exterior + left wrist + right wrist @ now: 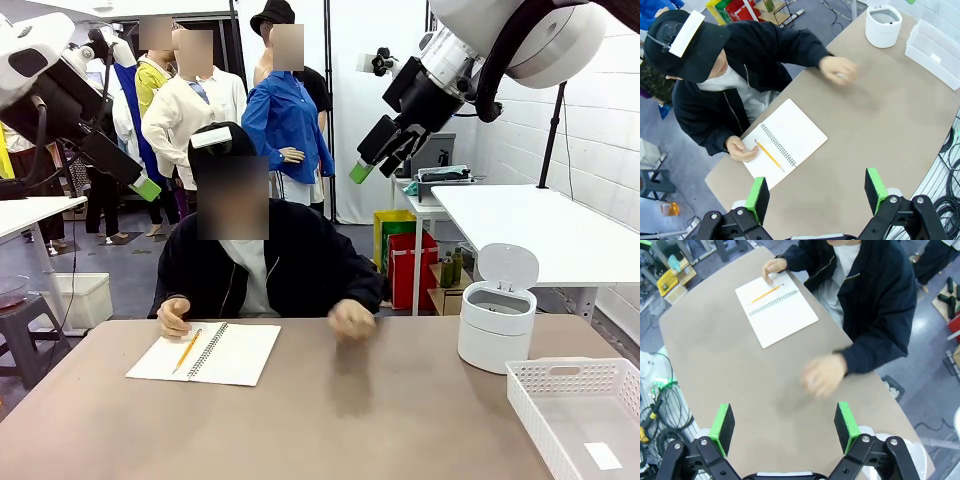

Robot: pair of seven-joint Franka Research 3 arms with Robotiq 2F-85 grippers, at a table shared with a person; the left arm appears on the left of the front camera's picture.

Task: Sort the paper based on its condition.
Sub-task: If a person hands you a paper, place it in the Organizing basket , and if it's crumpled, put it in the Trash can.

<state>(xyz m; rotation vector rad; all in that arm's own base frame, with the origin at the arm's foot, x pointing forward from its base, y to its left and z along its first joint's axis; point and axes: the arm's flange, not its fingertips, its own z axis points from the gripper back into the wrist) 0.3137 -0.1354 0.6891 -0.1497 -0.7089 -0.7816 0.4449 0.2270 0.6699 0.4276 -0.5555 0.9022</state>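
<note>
The paper is hidden; no crumpled wad lies on the table. The person's blurred hand (352,318) hovers over the table's middle, also caught from above (839,70) (824,374); whether it holds anything I cannot tell. My left gripper (816,192) hangs high above the near table edge, open and empty, and stands raised at the upper left (146,186). My right gripper (784,421) is also high over the table, open and empty, up at the upper right (362,170).
An open spiral notebook (206,353) with a yellow pencil (186,351) lies at the left, under the person's other hand (173,317). A round white bin (496,325), lid up, stands at the right. A white basket (578,385) at the near right holds a small flat slip (603,455).
</note>
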